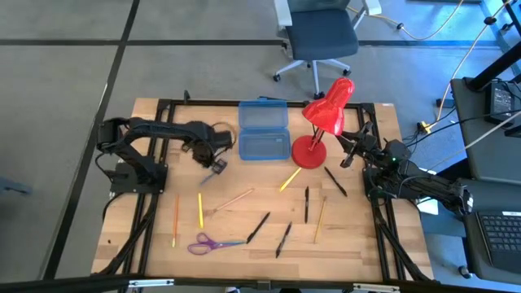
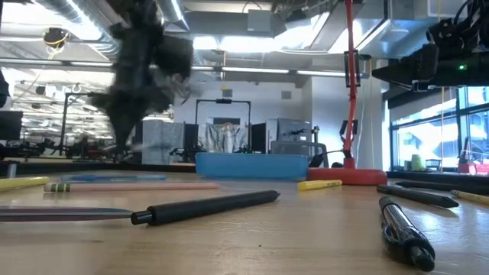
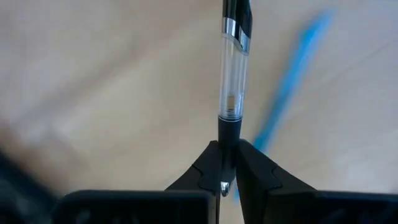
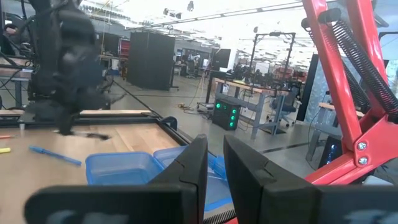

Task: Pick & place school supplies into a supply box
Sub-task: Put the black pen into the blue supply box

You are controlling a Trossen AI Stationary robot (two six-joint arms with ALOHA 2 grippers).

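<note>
Left gripper point(image 3: 227, 169) clamped on clear pen point(image 3: 234, 74), lifted above table left of open box point(image 1: 263, 136). Right gripper point(image 4: 214, 163) parked by lamp point(image 1: 323, 118), fingers slightly apart, empty. Low view: left arm blurred.

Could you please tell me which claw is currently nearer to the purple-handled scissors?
Left. The left claw, shut on a clear-barrelled pen, hangs directly beyond the purple-handled scissors, toward the table's far side. The right claw waits at the far right, beside the red desk lamp.
</note>
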